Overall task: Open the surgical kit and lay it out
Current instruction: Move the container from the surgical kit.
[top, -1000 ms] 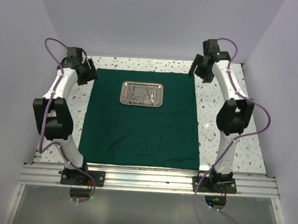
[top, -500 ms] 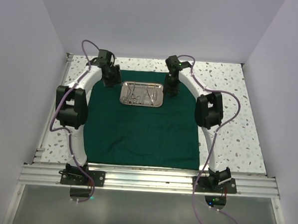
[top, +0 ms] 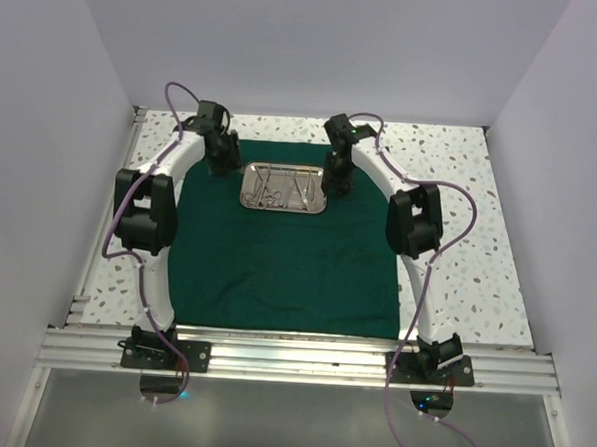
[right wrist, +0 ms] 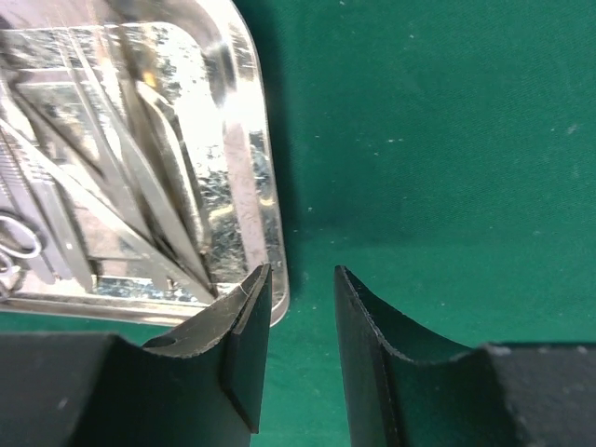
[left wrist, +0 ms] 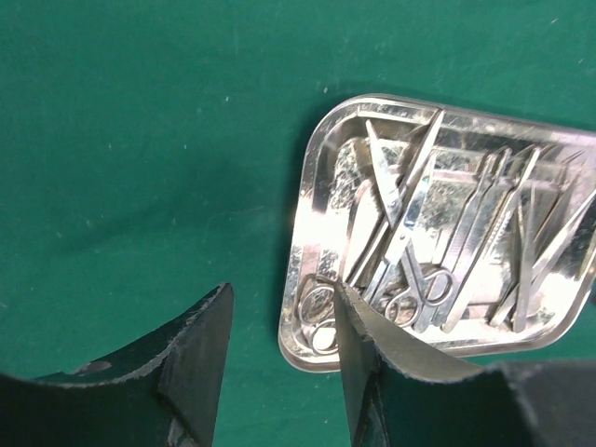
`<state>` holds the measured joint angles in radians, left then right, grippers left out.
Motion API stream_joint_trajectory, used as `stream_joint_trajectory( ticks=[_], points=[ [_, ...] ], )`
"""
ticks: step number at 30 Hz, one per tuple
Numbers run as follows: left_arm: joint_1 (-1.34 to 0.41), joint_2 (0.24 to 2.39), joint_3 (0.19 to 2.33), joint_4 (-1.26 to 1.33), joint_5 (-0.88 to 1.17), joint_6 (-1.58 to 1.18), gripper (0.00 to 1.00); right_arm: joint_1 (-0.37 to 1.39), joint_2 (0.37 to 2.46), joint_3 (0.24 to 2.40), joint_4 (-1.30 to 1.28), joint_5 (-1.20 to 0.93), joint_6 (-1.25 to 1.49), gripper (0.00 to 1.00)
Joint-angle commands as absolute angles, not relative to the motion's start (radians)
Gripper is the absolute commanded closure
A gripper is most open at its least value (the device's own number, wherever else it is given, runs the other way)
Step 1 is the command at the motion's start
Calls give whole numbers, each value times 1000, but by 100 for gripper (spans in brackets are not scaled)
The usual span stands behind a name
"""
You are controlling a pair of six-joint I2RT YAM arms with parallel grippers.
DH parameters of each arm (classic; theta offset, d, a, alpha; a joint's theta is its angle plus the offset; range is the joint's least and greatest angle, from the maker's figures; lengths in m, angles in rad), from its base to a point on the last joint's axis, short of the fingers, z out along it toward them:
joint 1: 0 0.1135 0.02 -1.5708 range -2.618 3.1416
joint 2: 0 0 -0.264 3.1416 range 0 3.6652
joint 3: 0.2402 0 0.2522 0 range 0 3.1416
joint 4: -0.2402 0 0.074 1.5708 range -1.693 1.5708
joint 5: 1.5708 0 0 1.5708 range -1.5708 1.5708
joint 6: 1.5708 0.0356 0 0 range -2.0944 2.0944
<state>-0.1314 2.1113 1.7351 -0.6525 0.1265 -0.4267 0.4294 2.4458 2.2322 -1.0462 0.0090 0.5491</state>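
The dark green cloth lies spread flat on the table. The shiny steel tray sits on its far middle part and holds several slim silver instruments. My left gripper is open, low over the cloth, at the tray's left end; in the left wrist view its jaws straddle the tray's near-left corner. My right gripper is open at the tray's right end; in the right wrist view its left finger stands over the tray's rim. Neither gripper holds anything.
The speckled white tabletop shows around the cloth on the left, right and far sides. White walls close in the cell on three sides. The metal rail with both arm bases runs along the near edge.
Both arms swung in from the table's outer far corners to the two ends of the tray. In the last half second the right gripper shifted slightly closer to the tray.
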Motion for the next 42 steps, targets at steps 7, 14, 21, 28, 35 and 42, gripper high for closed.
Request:
stream_joint_trajectory(
  ticks=[7, 14, 21, 28, 35, 42],
  points=[
    [-140, 2129, 1706, -640, 133, -400, 54, 448, 2482, 2318, -1068, 35, 574, 69],
    [-156, 2148, 1704, -638, 137, -393, 55, 459, 2514, 2332, -1077, 51, 568, 71],
    [-182, 2177, 1704, -644, 127, -382, 64, 462, 2530, 2335, -1085, 60, 566, 80],
    [-198, 2195, 1686, -650, 110, -373, 87, 460, 2530, 2321, -1089, 69, 557, 88],
    [-202, 2192, 1657, -644, 118, -367, 100, 462, 2513, 2295, -1081, 69, 551, 100],
    [-206, 2131, 1651, -656, 115, -357, 100, 462, 2461, 2299, -1097, 72, 542, 100]
  ],
)
